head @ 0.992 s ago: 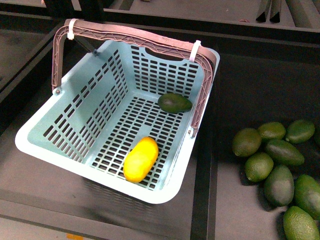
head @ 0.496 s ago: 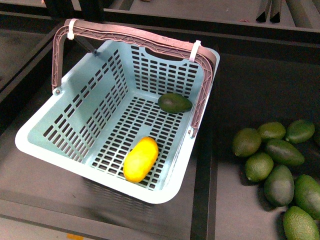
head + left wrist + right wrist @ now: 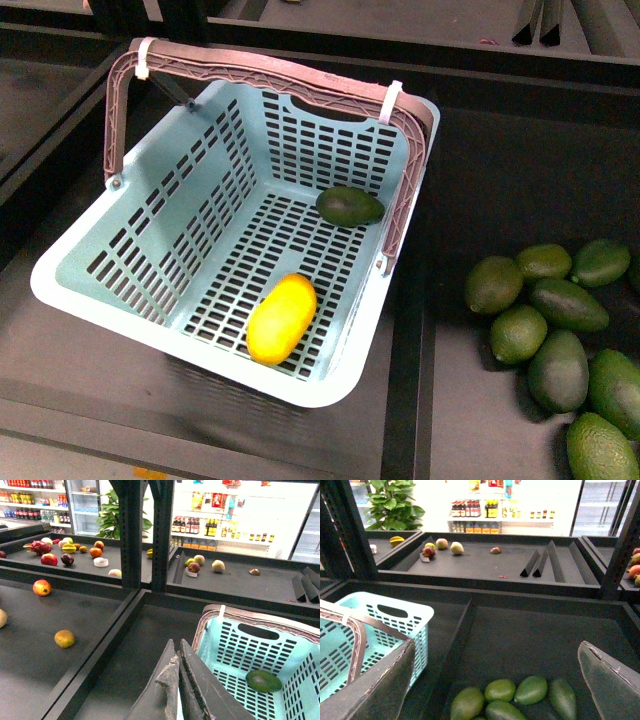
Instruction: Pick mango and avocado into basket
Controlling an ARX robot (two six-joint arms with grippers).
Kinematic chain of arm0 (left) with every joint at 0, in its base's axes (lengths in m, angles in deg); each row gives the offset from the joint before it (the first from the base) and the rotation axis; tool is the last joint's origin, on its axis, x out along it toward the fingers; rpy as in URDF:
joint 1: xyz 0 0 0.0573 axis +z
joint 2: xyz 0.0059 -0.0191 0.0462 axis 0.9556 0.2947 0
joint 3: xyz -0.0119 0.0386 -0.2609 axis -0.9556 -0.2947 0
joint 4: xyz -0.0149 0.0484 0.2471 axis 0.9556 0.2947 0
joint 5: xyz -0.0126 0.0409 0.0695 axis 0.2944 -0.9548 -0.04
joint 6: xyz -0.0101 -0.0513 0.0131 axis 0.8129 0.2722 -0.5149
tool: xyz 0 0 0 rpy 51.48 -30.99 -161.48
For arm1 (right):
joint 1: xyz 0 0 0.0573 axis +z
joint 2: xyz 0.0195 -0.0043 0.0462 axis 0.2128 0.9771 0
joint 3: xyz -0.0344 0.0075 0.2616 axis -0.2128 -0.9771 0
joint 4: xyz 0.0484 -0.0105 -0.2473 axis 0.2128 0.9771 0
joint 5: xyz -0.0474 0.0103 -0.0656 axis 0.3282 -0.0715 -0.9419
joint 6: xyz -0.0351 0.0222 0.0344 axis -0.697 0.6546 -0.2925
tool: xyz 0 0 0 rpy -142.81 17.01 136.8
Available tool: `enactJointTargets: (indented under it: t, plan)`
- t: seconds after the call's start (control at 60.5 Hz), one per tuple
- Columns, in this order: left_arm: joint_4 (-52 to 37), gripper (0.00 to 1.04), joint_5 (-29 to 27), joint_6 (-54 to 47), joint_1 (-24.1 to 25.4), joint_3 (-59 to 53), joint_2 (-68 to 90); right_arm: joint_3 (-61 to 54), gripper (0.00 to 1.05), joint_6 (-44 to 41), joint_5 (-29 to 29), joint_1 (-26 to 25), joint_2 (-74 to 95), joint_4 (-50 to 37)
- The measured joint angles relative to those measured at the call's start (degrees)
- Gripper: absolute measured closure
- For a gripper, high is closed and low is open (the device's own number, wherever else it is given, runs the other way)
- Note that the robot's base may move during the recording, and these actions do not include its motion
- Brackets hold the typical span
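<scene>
The light teal basket stands on the dark shelf left of centre, its brown handle raised above the rims. The yellow mango lies on its slotted floor near the front. The dark green avocado lies at the far right corner of the floor; it also shows in the left wrist view. Neither gripper shows in the front view. My left gripper is shut and empty, raised beside the basket. My right gripper is open and empty above the loose avocados, with the basket to one side.
Several loose green avocados lie in the bin to the right of the basket. A black divider rail runs between basket and avocados. Other fruit lies on shelves farther off, with upright black posts behind.
</scene>
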Motion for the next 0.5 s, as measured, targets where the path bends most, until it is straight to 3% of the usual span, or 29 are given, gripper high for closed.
enactJointTargets:
  t: [0.248, 0.496]
  plan:
    - [0.00, 1.02, 0.00, 0.04, 0.00, 0.00, 0.00, 0.00, 0.09, 0.00, 0.00, 0.00, 0.00, 0.00]
    - [0.00, 0.50, 0.00, 0.00, 0.00, 0.00, 0.00, 0.00, 0.09, 0.00, -0.02, 0.00, 0.00, 0.00]
